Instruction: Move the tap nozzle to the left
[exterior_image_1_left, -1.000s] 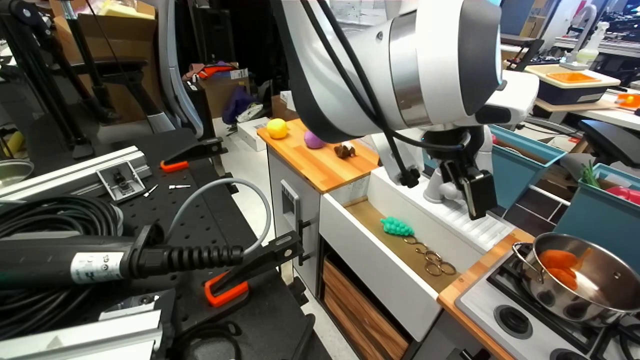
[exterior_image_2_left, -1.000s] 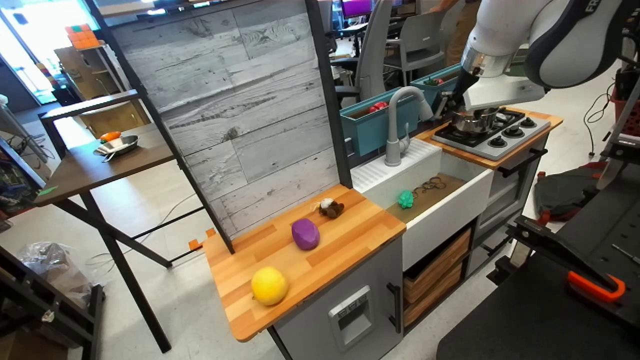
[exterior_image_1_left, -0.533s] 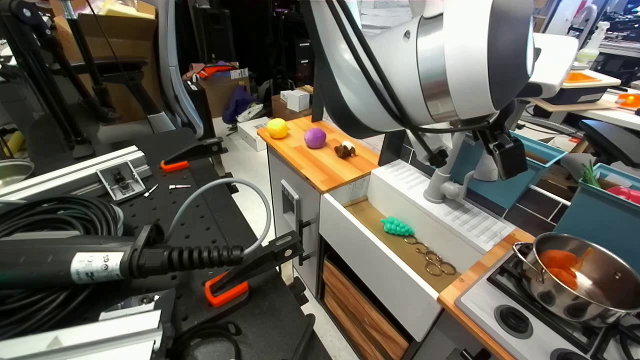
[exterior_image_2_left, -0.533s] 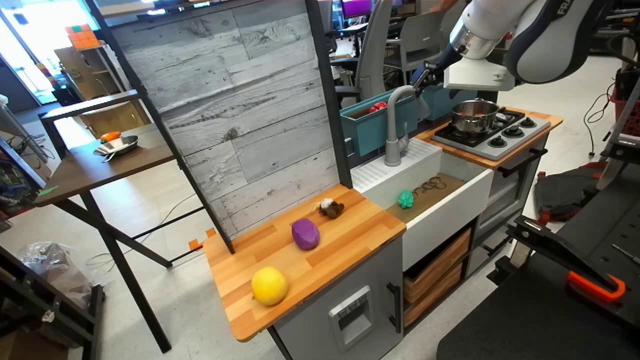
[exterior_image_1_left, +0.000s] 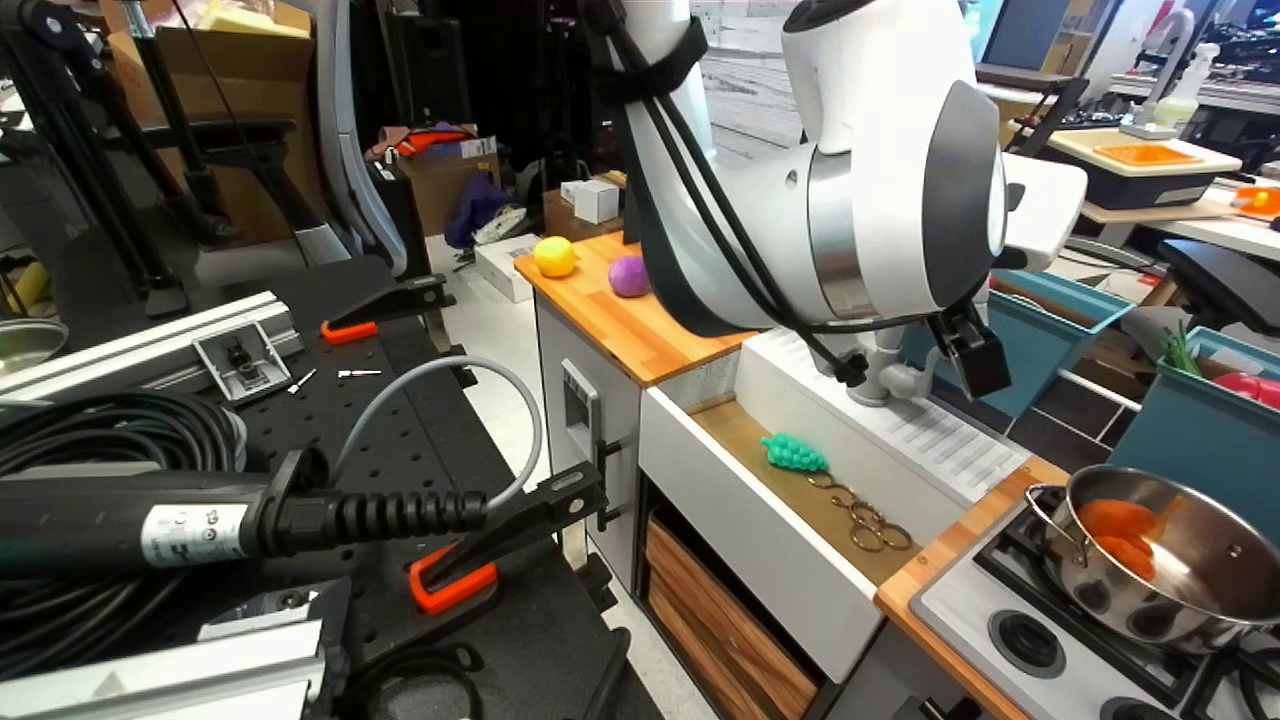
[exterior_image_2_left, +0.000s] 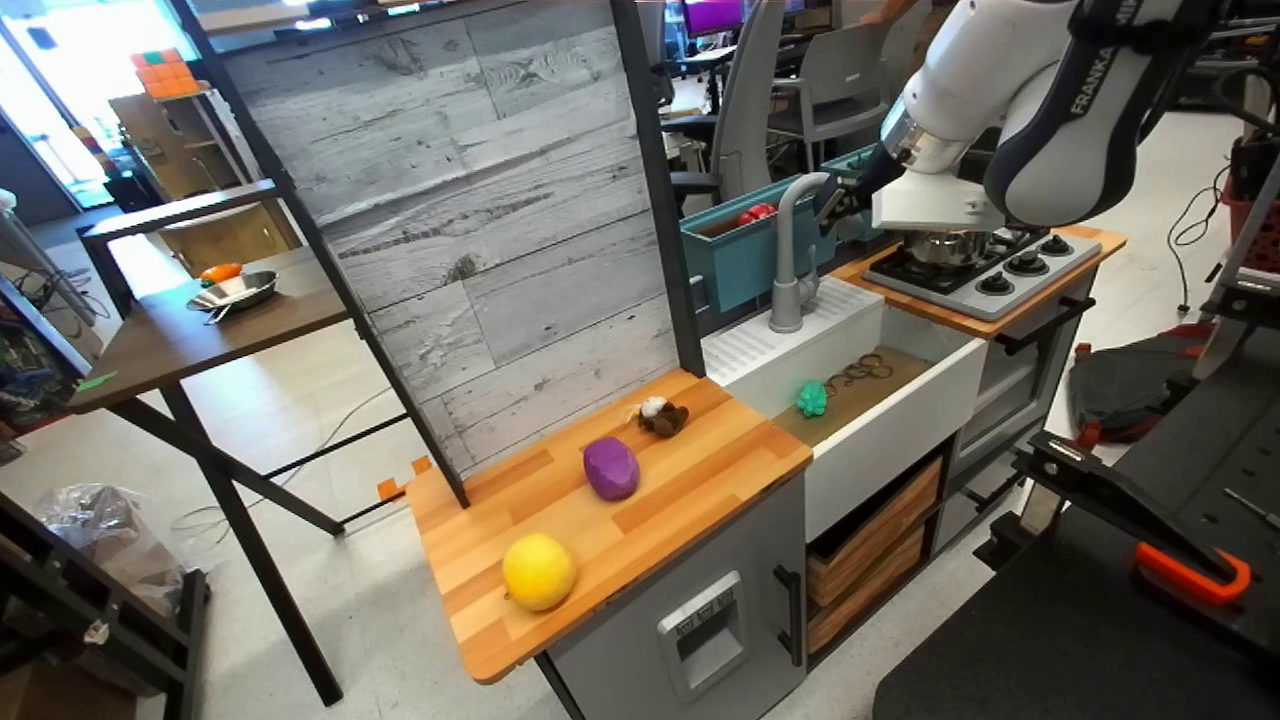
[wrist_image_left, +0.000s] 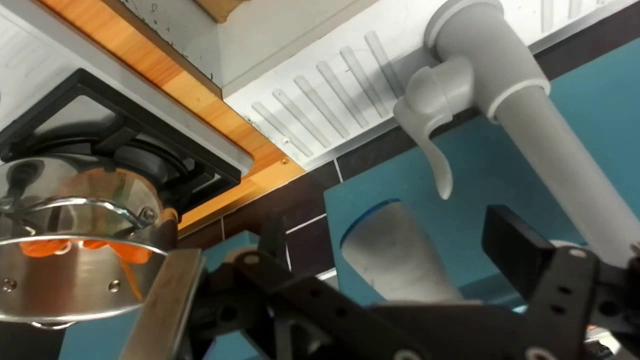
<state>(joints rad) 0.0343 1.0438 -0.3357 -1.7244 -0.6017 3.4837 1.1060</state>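
The tap nozzle is a grey arched spout (exterior_image_2_left: 787, 235) on a thicker upright base at the back of the white sink. In an exterior view the arm hides its arch, and the base (exterior_image_1_left: 876, 375) shows below the gripper. My gripper (exterior_image_2_left: 838, 205) is around the downturned end of the spout. In the wrist view the spout's blue-rimmed end (wrist_image_left: 400, 255) lies between the spread fingers of the gripper (wrist_image_left: 392, 237), with gaps on both sides. The fingers are open and hold nothing.
A small tap lever (wrist_image_left: 432, 145) sticks out from the base beside the gripper. Teal bins (exterior_image_2_left: 745, 250) hang behind the tap. A steel pot (exterior_image_1_left: 1180, 560) stands on the stove. The sink (exterior_image_1_left: 760, 520) holds green grapes (exterior_image_1_left: 795, 452) and metal rings (exterior_image_1_left: 870, 525).
My gripper rose from the stove side of the tap, moved across over the spout's end, then came down around it. The tap nozzle has not visibly moved.
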